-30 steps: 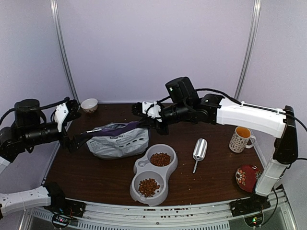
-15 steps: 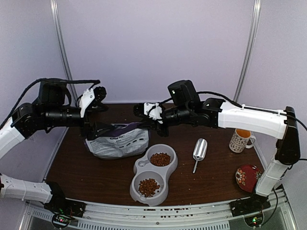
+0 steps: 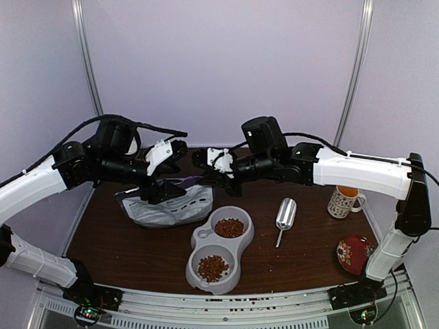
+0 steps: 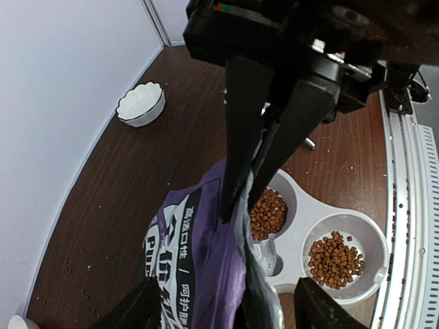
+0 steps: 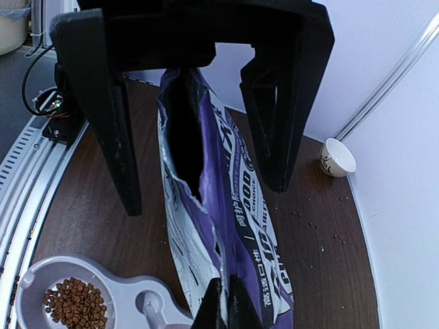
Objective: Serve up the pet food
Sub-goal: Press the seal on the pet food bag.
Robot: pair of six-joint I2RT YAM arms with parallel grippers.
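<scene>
The pet food (image 3: 229,227) sits in the grey double bowl (image 3: 203,238). Each of the two cups has a little heap of small brown bits in it. The bowl stands on the brown table (image 3: 130,247).

The purple bag (image 3: 171,205) is just beside the bowl, on its far left side. The bottom of the bag rests on the table and the top is held up. The top is open. The inside looks dark, so I cannot tell how much food is in there.

The right gripper (image 5: 223,298) is up above the far side of the bowl. Its two fingers are pressed tight together on the thin edge of the bag's open top. The left gripper (image 4: 230,284) is a bit more to the left of the bowl, over the bag. Its fingers are spread wide, one on each side of the bag's top. In the right wrist view there is a gap between each finger and the bag, so it holds nothing.

A metal scoop (image 3: 285,214) lies flat on the right side of the bowl, near it but not touching. A mug with a pattern (image 3: 341,200) stands further right of the bowl than the scoop. A red plate (image 3: 353,252) is also off to the right of the bowl, well apart from it. A small white bowl (image 4: 140,104) is far off behind the grey bowl, on the left. A few loose brown bits lie on the table behind the bowl
</scene>
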